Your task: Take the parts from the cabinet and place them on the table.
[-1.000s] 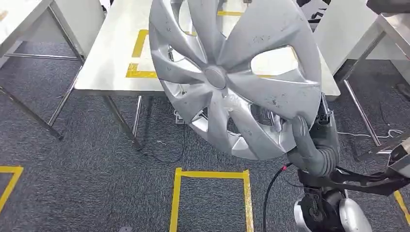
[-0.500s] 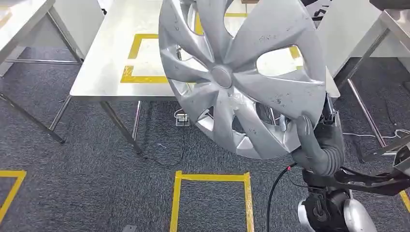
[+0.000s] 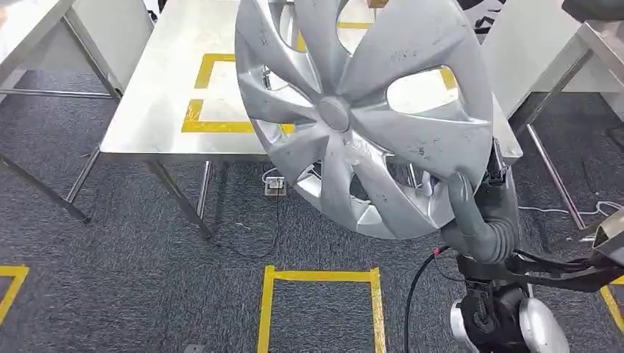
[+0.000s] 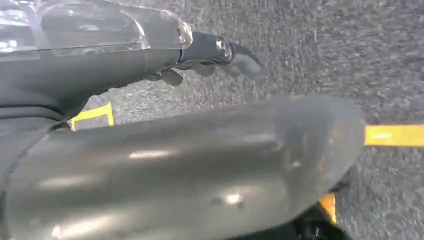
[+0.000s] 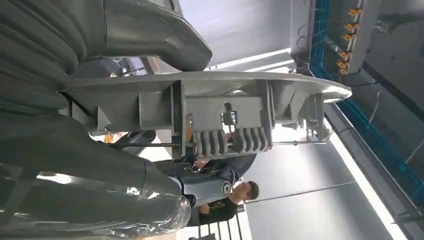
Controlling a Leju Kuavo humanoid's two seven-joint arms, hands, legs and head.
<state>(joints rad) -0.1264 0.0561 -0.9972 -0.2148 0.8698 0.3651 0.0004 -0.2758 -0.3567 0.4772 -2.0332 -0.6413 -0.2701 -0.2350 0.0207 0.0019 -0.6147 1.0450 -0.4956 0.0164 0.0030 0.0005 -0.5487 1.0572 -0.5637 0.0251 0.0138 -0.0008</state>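
Observation:
A large silver hubcap (image 3: 360, 110) with curved spokes is held up in front of me, tilted, above the near edge of the steel table (image 3: 154, 110). My right hand (image 3: 482, 217) grips its lower right rim, thumb on the front face. In the right wrist view the hubcap (image 5: 225, 105) shows edge-on with its clips, pinched between the thumb (image 5: 150, 35) and the fingers behind it. My left hand (image 4: 190, 150) hangs over the grey carpet with its dark fingers (image 4: 220, 52) stretched out, holding nothing.
A yellow tape rectangle (image 3: 202, 110) marks the tabletop. More tables stand at the far left (image 3: 29, 22) and right (image 3: 596, 37). A yellow tape square (image 3: 320, 294) lies on the carpet before me. A person (image 5: 225, 197) shows in the right wrist view.
The whole picture has shifted: the table now sits a little lower and nearer, so the camera has moved. The hubcap stays in my right hand's grip.

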